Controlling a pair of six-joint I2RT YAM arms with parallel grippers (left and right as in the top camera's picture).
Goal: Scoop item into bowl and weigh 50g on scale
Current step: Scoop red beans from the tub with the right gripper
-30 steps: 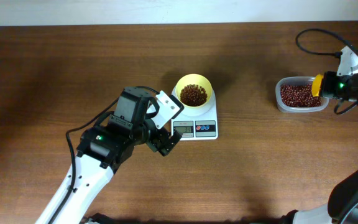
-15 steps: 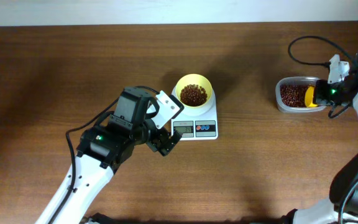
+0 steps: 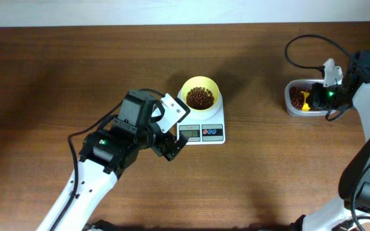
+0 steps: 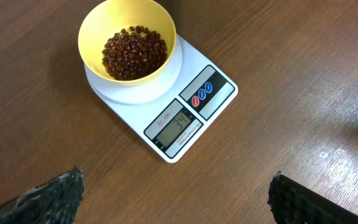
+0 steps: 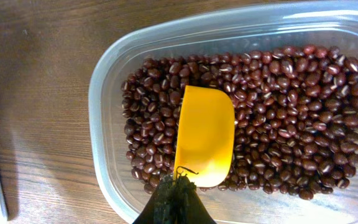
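The pale yellow bowl (image 3: 200,94) stands on the white scale (image 3: 205,132), with a layer of reddish-brown beans (image 4: 133,51) in it. The scale (image 4: 185,112) shows 34 on its display. My left gripper (image 4: 176,196) is open and empty, hovering just in front of the scale. My right gripper (image 5: 178,198) is shut on the handle of a bright yellow scoop (image 5: 204,135), whose cup lies over the beans (image 5: 291,106) in the clear container (image 3: 304,97) at the right. The scoop's cup looks empty.
The clear plastic container (image 5: 104,81) sits on the brown wooden table near its right edge. A black cable (image 3: 300,42) loops behind the right arm. The left arm's body (image 3: 117,144) lies left of the scale.
My right gripper has swung left with the scoop, from the container's right rim to inside it over the beans. The left arm, bowl and scale have not moved.
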